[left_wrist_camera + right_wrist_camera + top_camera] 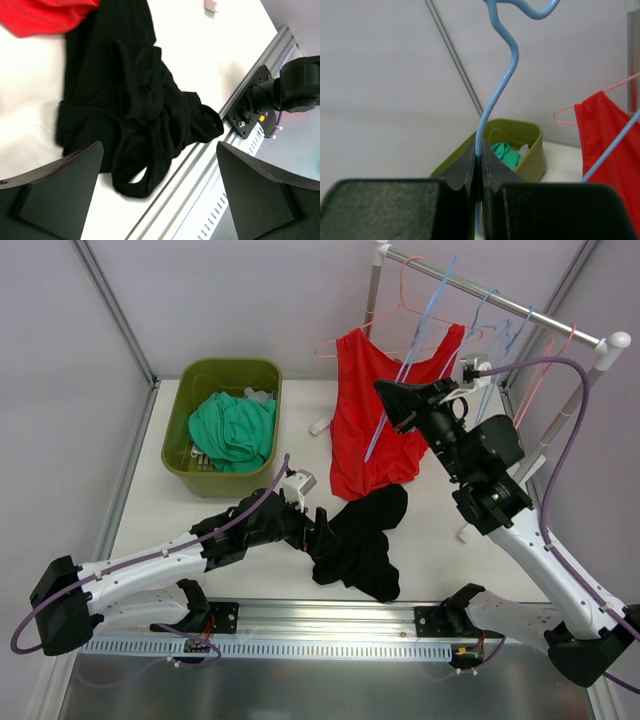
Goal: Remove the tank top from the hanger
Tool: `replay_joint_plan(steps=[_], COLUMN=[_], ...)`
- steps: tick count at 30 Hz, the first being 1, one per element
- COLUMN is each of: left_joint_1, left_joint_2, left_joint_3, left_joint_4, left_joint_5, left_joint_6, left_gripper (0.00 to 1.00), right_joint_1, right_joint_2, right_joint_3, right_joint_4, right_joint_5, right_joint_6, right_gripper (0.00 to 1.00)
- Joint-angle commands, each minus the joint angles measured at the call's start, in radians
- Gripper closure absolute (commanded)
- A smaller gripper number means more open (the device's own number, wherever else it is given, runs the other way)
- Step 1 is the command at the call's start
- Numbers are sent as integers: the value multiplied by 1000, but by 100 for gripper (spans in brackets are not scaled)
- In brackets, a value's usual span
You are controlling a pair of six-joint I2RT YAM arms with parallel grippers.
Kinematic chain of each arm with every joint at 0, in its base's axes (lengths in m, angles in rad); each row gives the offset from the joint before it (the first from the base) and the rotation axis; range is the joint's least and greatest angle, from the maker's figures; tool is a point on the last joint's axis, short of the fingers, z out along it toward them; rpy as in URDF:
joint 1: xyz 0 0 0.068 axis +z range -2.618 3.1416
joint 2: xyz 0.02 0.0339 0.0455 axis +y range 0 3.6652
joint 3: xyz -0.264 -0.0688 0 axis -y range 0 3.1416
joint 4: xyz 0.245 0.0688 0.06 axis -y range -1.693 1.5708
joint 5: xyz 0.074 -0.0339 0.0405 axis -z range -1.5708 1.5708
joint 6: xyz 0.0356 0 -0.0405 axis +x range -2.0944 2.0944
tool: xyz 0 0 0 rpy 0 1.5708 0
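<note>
Black tank top (pixel 362 540) off the hanger, crumpled on the surface (pixel 200 515).
It lies in a dark, creased heap at lower centre, straps looped, beneath the left gripper (pixel 160 147), whose jaws stand wide apart. The right gripper (pixel 479 156) is clamped on the bare blue hanger (pixel 496 97).

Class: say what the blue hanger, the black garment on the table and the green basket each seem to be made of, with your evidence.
Blue hanger: likely plastic-coated wire; thin, smoothly bent, glossy.
Black garment: probably soft matte knit fabric; it lies crumpled in folds.
Green basket: apparently moulded plastic; rigid, even-coloured walls with a slight sheen.
</note>
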Motion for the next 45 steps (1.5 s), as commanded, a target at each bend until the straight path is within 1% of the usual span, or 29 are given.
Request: replay_joint_plan(steps=[1,2,5,6,8,9,10,14,17,22,24,28,33,37,40,43,45], left_joint_1=[-4,-4,-4,-4,-4,-4,-4,-4,-4,-4,-4,-4,-4,-4,-4,-4,-4], left_joint_2=[-81,-116,-164,-173,-201,-210,-218,-241,-235,-223,-219,-216,-206,-189,-181,-177,-176], left_joint_3=[74,82,120,142,163,165,168,165,160,143,140,131,127,127,122,119,116], left_joint_4=[-148,-211,-295,-343,-374,-392,-400,-417,-420,-418,-420,-420,-420,-418,-418,-418,-418], left_joint_5=[-111,-139,-199,-208,-216,-216,-216,-222,-217,-227,-227,-231,-236,-230,-230,-234,-234], left_joint_6=[44,47,55,56,64,67,68,67,61,52,52,53,55,49,47,42,41], left_gripper=[1,1,1,1,1,1,1,1,1,1,1,1,1,1,1,1,1], right_joint_1=[-17,-20,-30,-33,-43,-62,-75,-145,-181,-224,-269,-316,-327,-331,-339,-359,-363], right_joint_2=[53,82,115,124,130,138,141,188,198,190,178,115,20,-23,-8,50,119], right_joint_3=[82,114,131,133,142,145,145,188,191,190,170,96,27,-20,-4,48,107], right_joint_4=[-30,-56,-97,-110,-154,-160,-162,-174,-177,-176,-171,-153,-150,-150,-150,-150,-148], right_joint_5=[-40,-31,44,102,186,197,196,101,118,190,170,170,167,170,139,24,-68], right_joint_6=[125,147,228,243,286,303,353,427,449,406,420,441,455,458,457,464,495], right_gripper=[100,100,100,100,100,100,100,100,100,100,100,100,100,100,100,100,100])
